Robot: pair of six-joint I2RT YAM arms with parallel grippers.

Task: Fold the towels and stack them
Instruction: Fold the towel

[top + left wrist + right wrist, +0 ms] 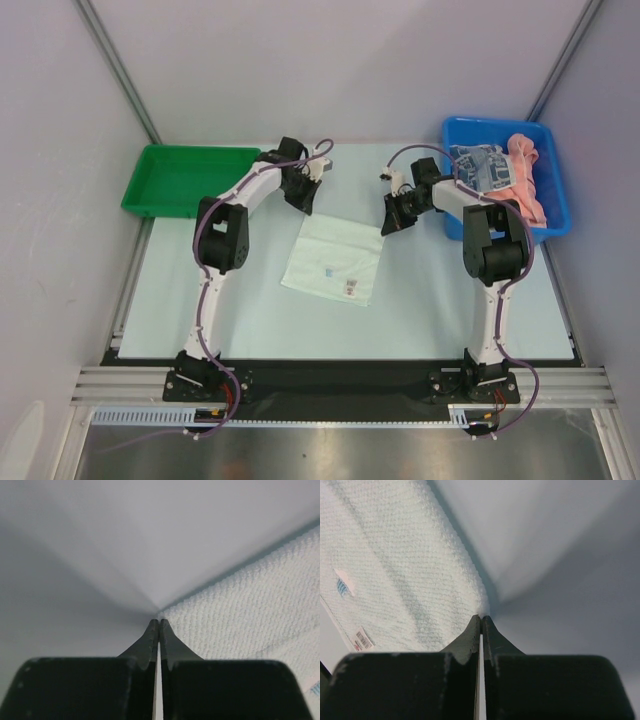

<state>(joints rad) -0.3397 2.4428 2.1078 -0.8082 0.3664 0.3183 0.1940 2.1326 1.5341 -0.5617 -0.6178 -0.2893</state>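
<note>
While the left pincer (159,625) and right pincer (481,620) each pinch a far corner of the white towel (333,258), it lies flat and unfolded on the worktop (450,300). The patterned towel (478,168) and pink towel (528,185) wait in the blue bin (497,124), so nearly all remains.

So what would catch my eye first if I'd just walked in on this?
A white towel lies flat in the middle of the table, with the left fingers and right fingers each pinched shut on one of its far corners. Next comes the bright blue bin at the far right, holding a pink towel and a patterned towel. The green tray sits at the far left.
</note>
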